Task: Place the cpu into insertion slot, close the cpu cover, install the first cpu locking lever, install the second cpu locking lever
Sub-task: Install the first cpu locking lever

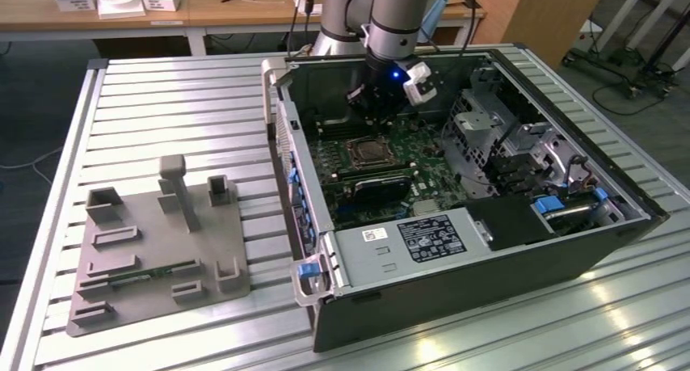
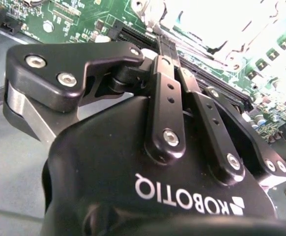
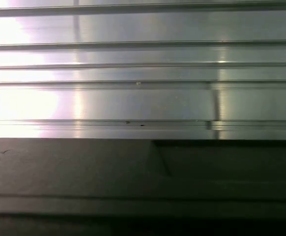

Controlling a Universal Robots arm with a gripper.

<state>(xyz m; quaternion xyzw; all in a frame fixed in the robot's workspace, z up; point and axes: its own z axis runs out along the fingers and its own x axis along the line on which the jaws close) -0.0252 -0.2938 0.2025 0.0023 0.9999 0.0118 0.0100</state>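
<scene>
My gripper (image 1: 370, 104) hangs inside the open computer case (image 1: 323, 225), above the far end of the green motherboard (image 1: 426, 141). In the second wrist view its black fingers (image 2: 165, 98) lie close together, shut, with nothing seen between them. The insertion slot (image 1: 370, 153) is a square socket with a silver rim, a little nearer than the gripper and apart from it. In the second wrist view the socket area (image 2: 221, 24) is washed out bright beyond the gripper. I cannot tell whether the cpu lies in it or how the cpu cover and levers stand.
The case lies on a slatted aluminium table (image 1: 161, 112) (image 3: 143, 98). A grey fixture plate (image 1: 151, 250) with upright blocks sits at the exterior view's left. A white-labelled silver-grey box (image 1: 431, 238) and drive cages (image 1: 506, 145) crowd the case. A dark case wall (image 3: 143, 172) shows in the first wrist view.
</scene>
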